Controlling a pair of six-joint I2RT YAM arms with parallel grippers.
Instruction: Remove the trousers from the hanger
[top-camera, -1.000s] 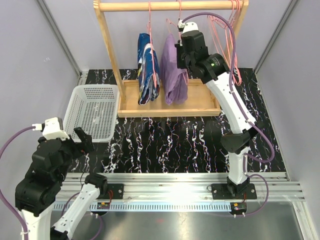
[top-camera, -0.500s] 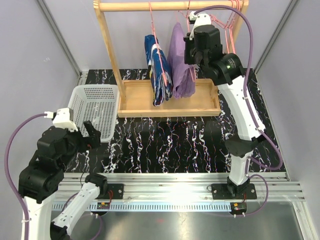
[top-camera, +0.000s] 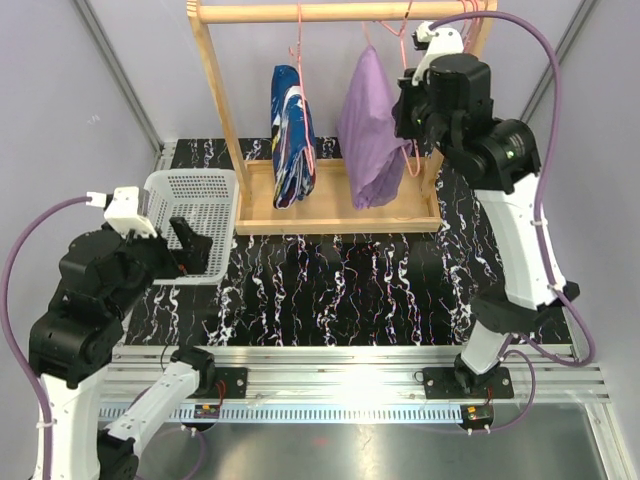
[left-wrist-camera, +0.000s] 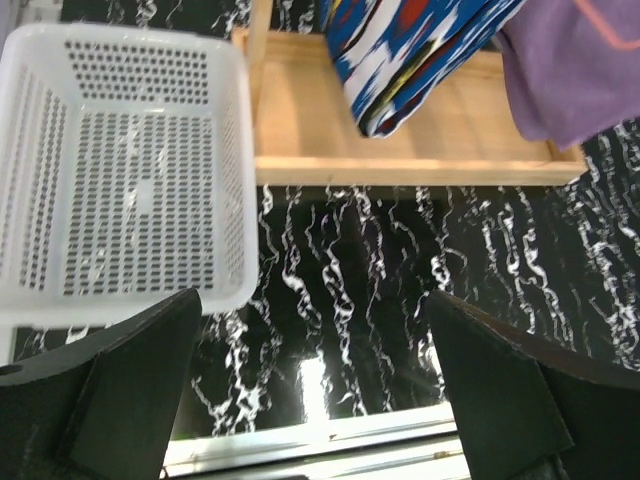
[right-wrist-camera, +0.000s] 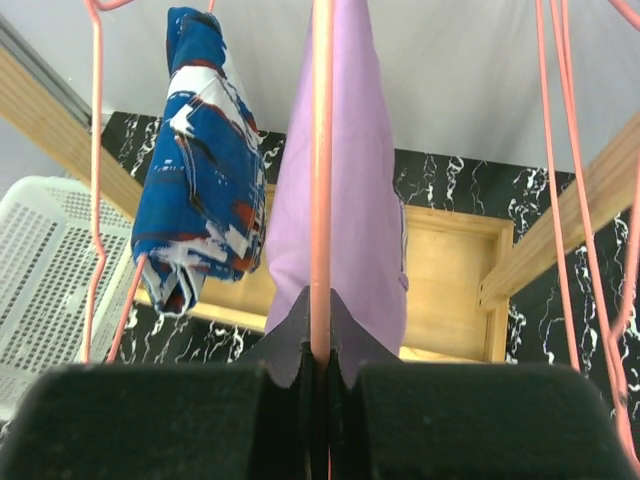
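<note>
The lilac-purple trousers (top-camera: 370, 130) hang on a pink wire hanger (right-wrist-camera: 321, 180) under the wooden rail (top-camera: 330, 11). My right gripper (top-camera: 412, 120) is shut on that hanger's wire, high beside the trousers; they also show in the right wrist view (right-wrist-camera: 355, 200). The dark blue splashed trousers (top-camera: 290, 135) hang on another pink hanger to the left, and show in the right wrist view (right-wrist-camera: 205, 200) and the left wrist view (left-wrist-camera: 420, 50). My left gripper (top-camera: 185, 258) is open and empty above the black marbled table, near the basket's front right corner.
A white perforated basket (top-camera: 165, 190) stands at the left of the table. The wooden rack has a tray base (top-camera: 420, 215) and upright posts (top-camera: 215, 90). Several spare pink hangers (top-camera: 465, 20) hang at the rail's right end. Grey walls enclose the table.
My right gripper has moved right and up along the rail with the lilac trousers' hanger, drawing them away from the blue pair. My left arm has risen and swung towards the basket.
</note>
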